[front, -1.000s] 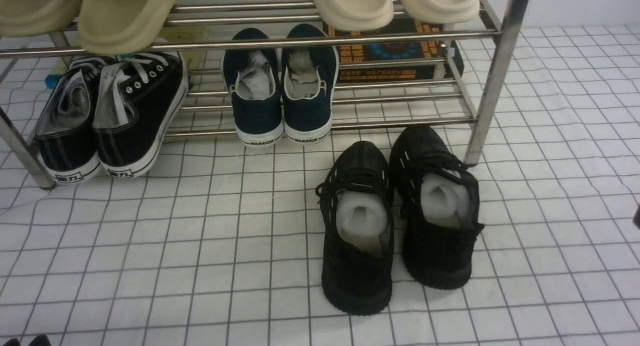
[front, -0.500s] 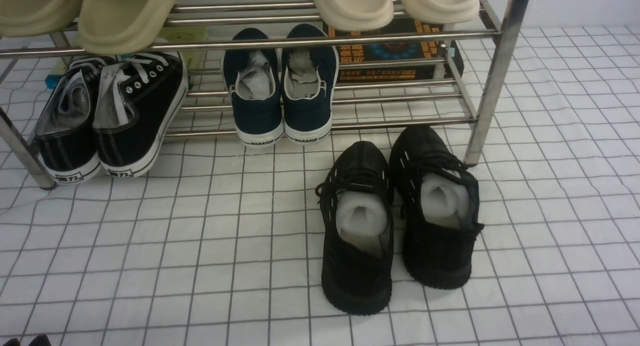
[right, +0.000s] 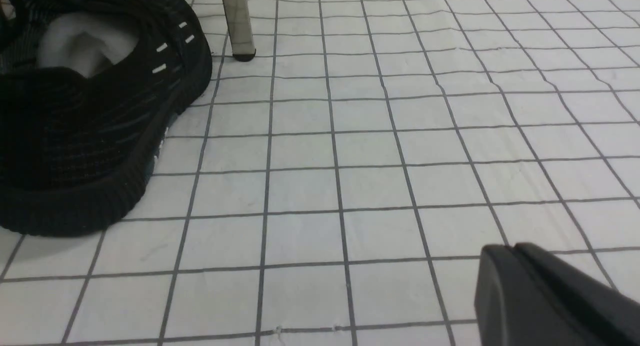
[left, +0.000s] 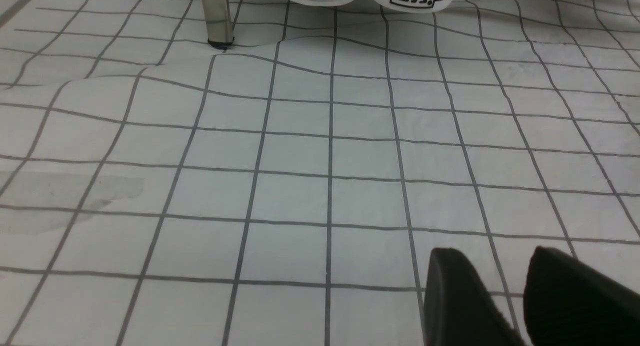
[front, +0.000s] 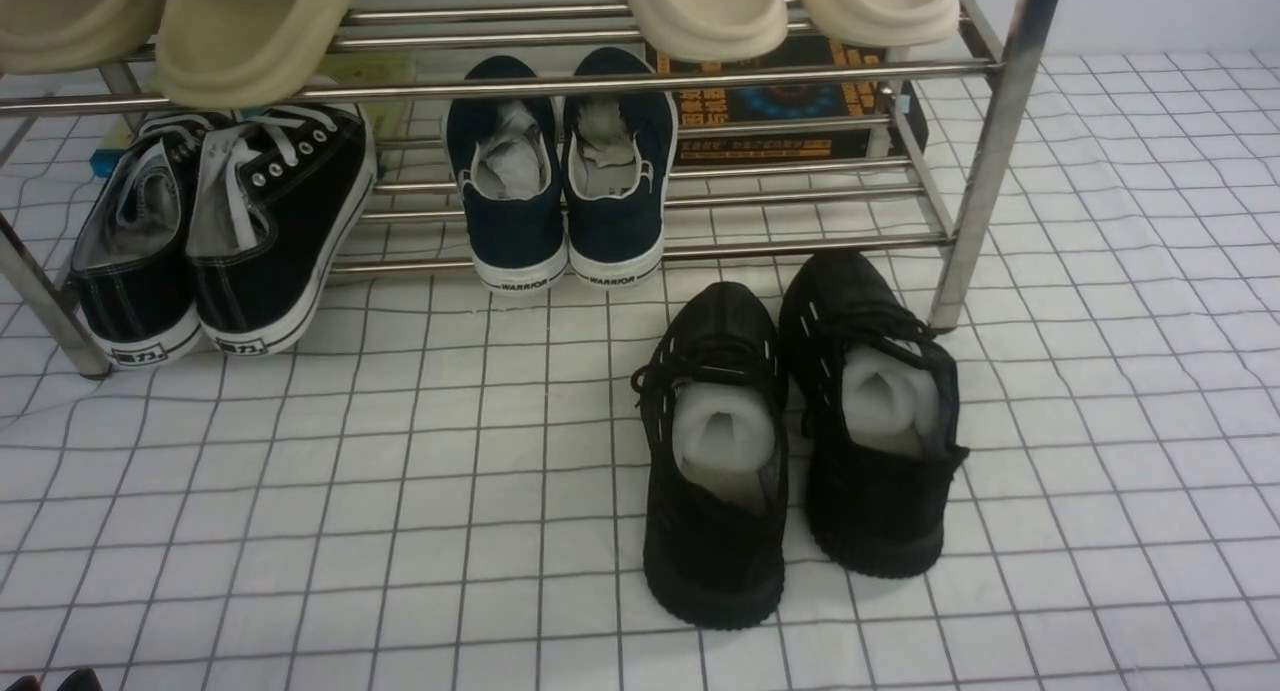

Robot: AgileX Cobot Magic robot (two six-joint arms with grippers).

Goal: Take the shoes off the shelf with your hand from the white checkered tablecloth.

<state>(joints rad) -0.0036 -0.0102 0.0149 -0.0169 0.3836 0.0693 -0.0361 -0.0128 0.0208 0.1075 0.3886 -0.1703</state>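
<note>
Now black shoes [front: 795, 436] unmoved on tablecloth [front: 400, 491]; right hand [right: 505, 281] withdrawn from front view, closed; left hand [left: 505, 281] parted.

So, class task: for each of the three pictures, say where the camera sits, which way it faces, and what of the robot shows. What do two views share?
Front view: between the arms, looking forward at the black shoes on the checkered cloth before the shelf; barely any robot shows.
Left wrist view: low over the cloth, facing a shelf leg; left gripper fingers apart.
Right wrist view: low, facing one black shoe; right gripper fingers together.
Front and right wrist share that shoe and shelf leg.
</note>
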